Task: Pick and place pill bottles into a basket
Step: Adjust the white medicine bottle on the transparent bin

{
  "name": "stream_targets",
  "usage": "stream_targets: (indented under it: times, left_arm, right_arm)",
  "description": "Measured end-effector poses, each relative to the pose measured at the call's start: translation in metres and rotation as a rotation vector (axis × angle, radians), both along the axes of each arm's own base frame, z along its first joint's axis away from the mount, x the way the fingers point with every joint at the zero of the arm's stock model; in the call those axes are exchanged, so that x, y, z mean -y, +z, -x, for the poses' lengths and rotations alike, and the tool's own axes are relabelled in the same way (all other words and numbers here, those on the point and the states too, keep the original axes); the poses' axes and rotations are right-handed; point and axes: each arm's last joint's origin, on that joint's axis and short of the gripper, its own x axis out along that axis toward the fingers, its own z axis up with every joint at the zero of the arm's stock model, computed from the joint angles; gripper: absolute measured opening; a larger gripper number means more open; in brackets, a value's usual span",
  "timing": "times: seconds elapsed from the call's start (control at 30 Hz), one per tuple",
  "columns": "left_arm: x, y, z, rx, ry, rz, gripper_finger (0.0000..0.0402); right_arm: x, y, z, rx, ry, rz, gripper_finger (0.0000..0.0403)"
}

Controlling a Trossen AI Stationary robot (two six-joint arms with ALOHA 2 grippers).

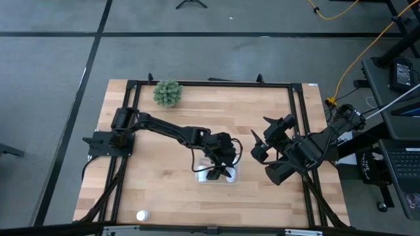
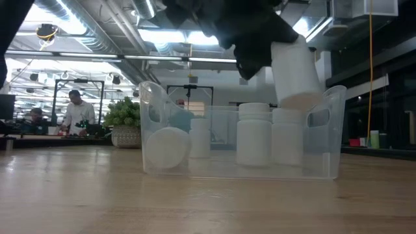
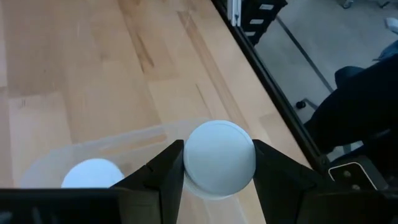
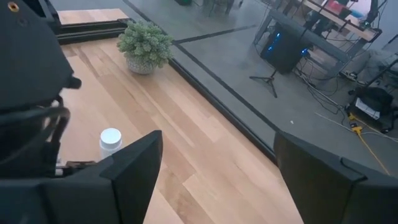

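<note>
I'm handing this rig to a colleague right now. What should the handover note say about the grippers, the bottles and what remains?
Left gripper: shut on a pill bottle, held tilted above the clear basket, not yet released.
Right gripper: open, empty, waiting to the right of the basket.
In the basket: three bottles show in the low view, two upright and one on its side.
Left on the table: one bottle near the front edge, on the left arm's side, and one behind the basket. The green plant at the back is not part of the job.
Remaining: drop the held bottle into the basket, then fetch the last two.
</note>
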Motion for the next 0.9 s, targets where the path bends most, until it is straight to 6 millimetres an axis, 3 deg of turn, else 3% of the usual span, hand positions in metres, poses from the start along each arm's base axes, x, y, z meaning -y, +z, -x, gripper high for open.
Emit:
stream_targets:
  times: [0.9]
  left_arm:
    - [-0.004, -0.021, -0.006, -0.022, -0.033, -0.019, 0.0156]
  right_arm:
    - [0.0, 0.0, 0.0, 0.001, -0.001, -0.001, 0.0308]
